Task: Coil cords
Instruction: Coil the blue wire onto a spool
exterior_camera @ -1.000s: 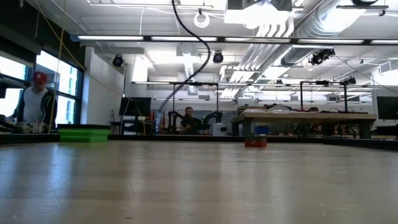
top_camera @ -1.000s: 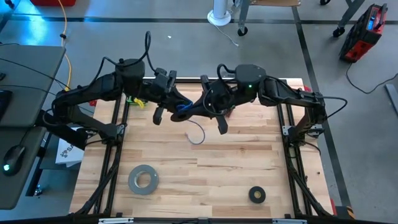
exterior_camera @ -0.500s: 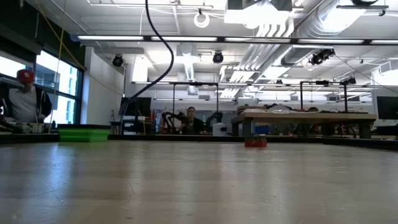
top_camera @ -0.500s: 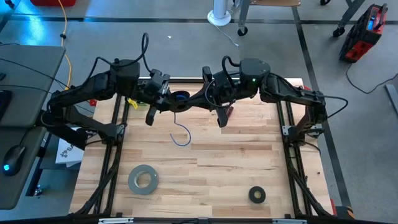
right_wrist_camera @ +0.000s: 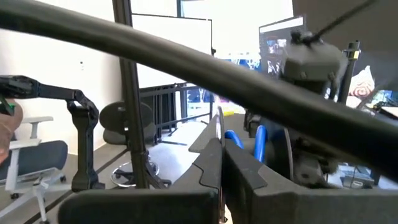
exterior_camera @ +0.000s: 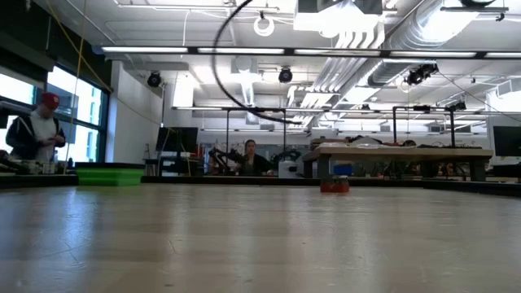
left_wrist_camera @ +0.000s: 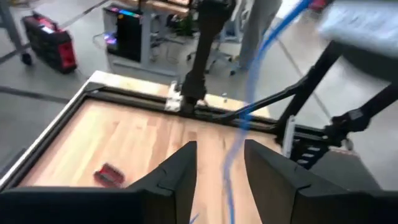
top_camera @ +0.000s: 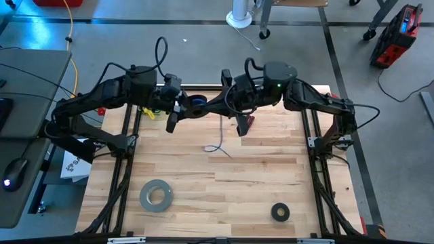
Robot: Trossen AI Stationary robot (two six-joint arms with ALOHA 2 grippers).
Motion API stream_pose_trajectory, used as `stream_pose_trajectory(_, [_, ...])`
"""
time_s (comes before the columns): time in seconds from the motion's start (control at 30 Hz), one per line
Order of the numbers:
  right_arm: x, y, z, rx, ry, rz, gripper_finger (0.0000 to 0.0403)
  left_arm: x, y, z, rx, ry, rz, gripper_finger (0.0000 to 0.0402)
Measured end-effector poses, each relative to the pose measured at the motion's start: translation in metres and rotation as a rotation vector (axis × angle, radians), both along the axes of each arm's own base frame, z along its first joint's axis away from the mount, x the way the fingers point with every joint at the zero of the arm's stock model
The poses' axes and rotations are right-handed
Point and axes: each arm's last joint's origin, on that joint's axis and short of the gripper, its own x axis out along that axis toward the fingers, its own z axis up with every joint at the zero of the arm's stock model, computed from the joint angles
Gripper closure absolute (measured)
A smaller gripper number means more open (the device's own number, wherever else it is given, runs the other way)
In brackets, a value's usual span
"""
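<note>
The blue cord (top_camera: 196, 104) is wound on a black spool high above the table's far middle, between my two grippers. Its free tail (top_camera: 217, 148) hangs down from the spool; in the low view it shows as a dark arc (exterior_camera: 221, 73) clear of the table. My left gripper (top_camera: 175, 112) is just left of the spool. It is open, and the cord (left_wrist_camera: 235, 155) runs between its fingers (left_wrist_camera: 184, 168); whether it touches them I cannot tell. My right gripper (top_camera: 205, 108) meets the spool from the right and is shut. My right gripper is shut at the spool, where the cord shows blue just past its fingertips. The fingers point about level, from the table's right side. They hide the place of contact. The spool is lifted clear of the table, with the tail hanging slack below.
A grey tape roll (top_camera: 156, 195) lies near the front left and a small black tape ring (top_camera: 280, 212) near the front right. A small red thing (top_camera: 246, 123) lies at the far middle. People stand and sit in the room beyond the table.
The cord's hanging tail has swung toward the table's left and back toward the right. The spool has stayed up between the two grippers.
</note>
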Motion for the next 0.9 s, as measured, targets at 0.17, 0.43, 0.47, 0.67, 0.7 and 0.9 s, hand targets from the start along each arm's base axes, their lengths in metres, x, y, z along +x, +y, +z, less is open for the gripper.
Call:
stream_pose_trajectory(0.17, [0.0, -0.004, 0.001, 0.0, -0.011, -0.01, 0.0403, 0.005, 0.001, -0.007, 0.02, -0.004, 0.017, 0.0266])
stream_pose_trajectory(0.43, [-0.001, -0.007, 0.002, -0.001, -0.013, -0.018, 0.0403, 0.012, 0.003, -0.026, -0.002, 0.03, 0.068, 0.0266])
stream_pose_trajectory(0.47, [-0.002, -0.008, 0.002, -0.001, -0.015, -0.02, 0.0403, 0.014, 0.002, -0.031, -0.016, 0.03, 0.071, 0.0266])
stream_pose_trajectory(0.67, [-0.002, -0.013, 0.002, 0.003, -0.008, -0.008, 0.0403, 0.031, -0.005, -0.074, -0.124, 0.011, 0.068, 0.0266])
stream_pose_trajectory(0.7, [-0.004, -0.013, 0.002, 0.003, -0.004, -0.007, 0.0403, 0.03, -0.006, -0.076, -0.141, -0.021, 0.065, 0.0266])
stream_pose_trajectory(0.9, [-0.008, -0.016, 0.004, -0.002, 0.007, -0.015, 0.0403, 0.013, -0.006, -0.065, -0.112, -0.182, 0.129, 0.0266])
